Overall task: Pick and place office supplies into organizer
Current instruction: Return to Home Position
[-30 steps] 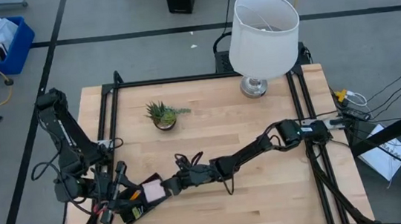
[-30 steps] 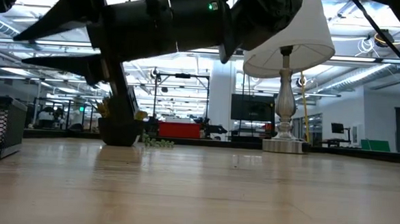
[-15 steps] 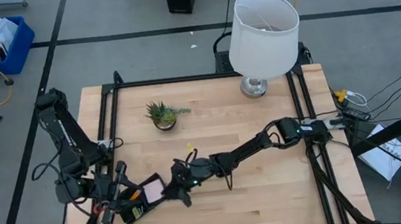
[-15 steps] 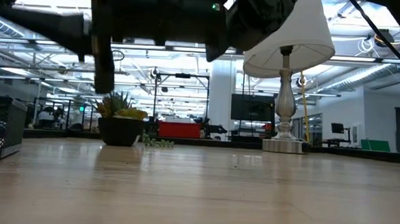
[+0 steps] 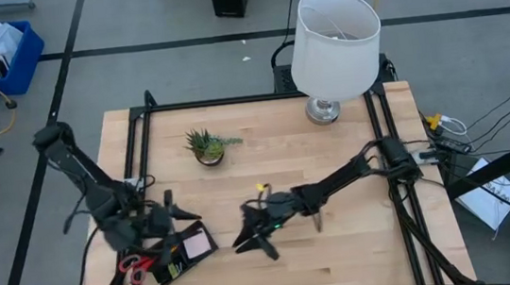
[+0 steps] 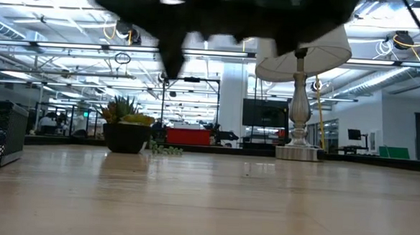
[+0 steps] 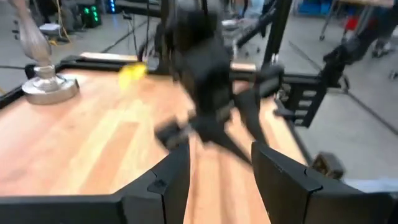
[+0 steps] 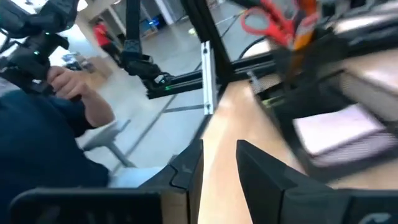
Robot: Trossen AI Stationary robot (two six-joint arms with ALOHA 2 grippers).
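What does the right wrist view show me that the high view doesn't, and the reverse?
Only the right wrist view: a person in dark blue beside the table. Only the high view: the lamp, the plant, the left gripper open by the organizer, and where the right gripper hangs, mostly closed, over mid-table. Both: the organizer holding the pink sticky-note pad, with the red-handled scissors at its edge.

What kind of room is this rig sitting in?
Most likely a robotics lab in a large open workshop hall: black tape lines mark out the grey floor, rows of strip lights hang under an exposed ceiling, and the arms work at a framed wooden table.
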